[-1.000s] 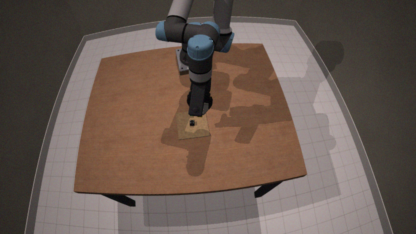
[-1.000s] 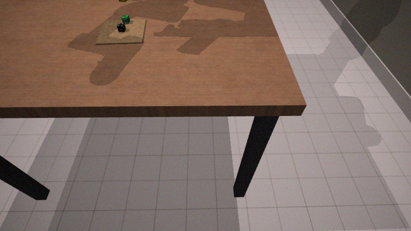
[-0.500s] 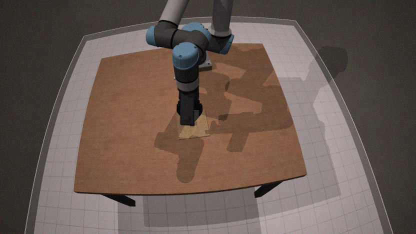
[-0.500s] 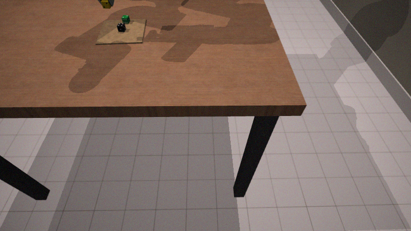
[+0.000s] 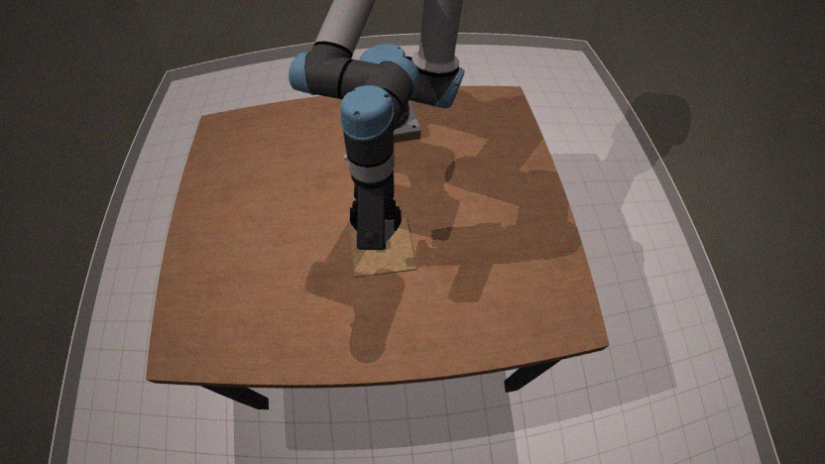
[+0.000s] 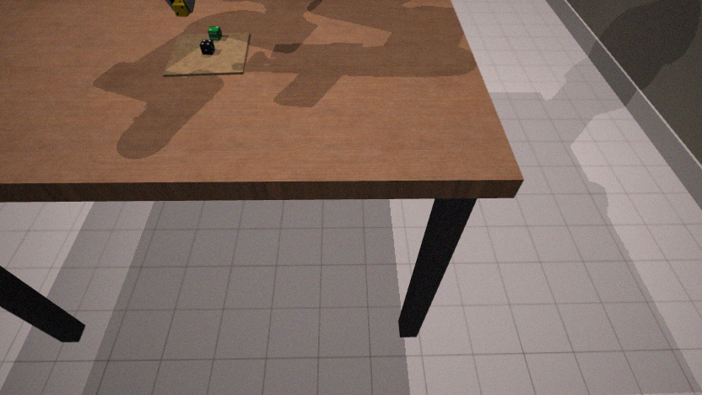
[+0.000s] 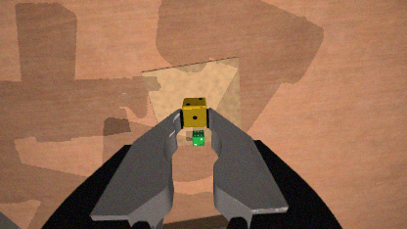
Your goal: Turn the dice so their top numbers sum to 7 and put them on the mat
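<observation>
One die, yellow [image 6: 180,8] [image 7: 195,116], is clamped between the fingertips of the gripper [image 7: 195,110], raised above the worktop [image 5: 259,299] [image 6: 319,147] [image 7: 342,122]. In the wrist view it shows a single pip towards the camera and two on the adjoining face. Beyond it lies the mat [image 5: 386,262] [image 6: 196,66] [image 7: 171,93], with the green die [image 6: 214,33] [image 7: 198,138] near one edge and the black die [image 6: 207,46] farther in. Both appear to sit flat; their upper counts cannot be confirmed. Step in hand, as judged: carrying the third die to the mat. The next move calls for checking its upper face against the required seven, then lowering it level onto free mat without striking the other two.

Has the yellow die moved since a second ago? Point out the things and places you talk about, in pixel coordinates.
Yes: in the exterior view, the yellow die [image 6: 180,8] [image 7: 195,117] has shifted left and lower in the picture, judged against the tan mat [image 5: 395,259] [image 6: 228,61] [image 7: 168,90].
</observation>
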Controlling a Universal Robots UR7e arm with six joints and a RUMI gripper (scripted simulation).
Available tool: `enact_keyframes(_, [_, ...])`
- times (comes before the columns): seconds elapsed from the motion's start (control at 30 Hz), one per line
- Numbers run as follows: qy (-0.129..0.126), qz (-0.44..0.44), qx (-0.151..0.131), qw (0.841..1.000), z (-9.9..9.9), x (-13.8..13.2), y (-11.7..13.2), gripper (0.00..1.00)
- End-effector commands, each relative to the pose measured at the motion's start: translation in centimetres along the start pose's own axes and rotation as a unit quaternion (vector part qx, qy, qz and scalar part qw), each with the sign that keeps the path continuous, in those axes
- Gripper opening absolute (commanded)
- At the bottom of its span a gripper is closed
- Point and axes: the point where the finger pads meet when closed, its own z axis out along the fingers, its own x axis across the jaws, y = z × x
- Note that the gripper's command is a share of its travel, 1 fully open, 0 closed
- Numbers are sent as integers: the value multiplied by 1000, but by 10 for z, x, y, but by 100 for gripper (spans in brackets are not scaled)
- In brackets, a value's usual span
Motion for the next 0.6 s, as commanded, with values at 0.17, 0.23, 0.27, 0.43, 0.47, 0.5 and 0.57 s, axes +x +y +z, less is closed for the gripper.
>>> enact_keyframes(0.17, [0, 0, 0, 1000, 27, 0, -1, 3])
enact_keyframes(0.23, [0, 0, 0, 1000, 36, 0, -1, 3])
enact_keyframes(0.27, [0, 0, 0, 1000, 41, 0, -1, 3])
enact_keyframes(0.43, [0, 0, 0, 1000, 56, 0, -1, 3])
enact_keyframes(0.47, [0, 0, 0, 1000, 60, 0, -1, 3])
enact_keyframes(0.5, [0, 0, 0, 1000, 65, 0, -1, 3])
enact_keyframes(0.57, [0, 0, 0, 1000, 73, 0, -1, 3])
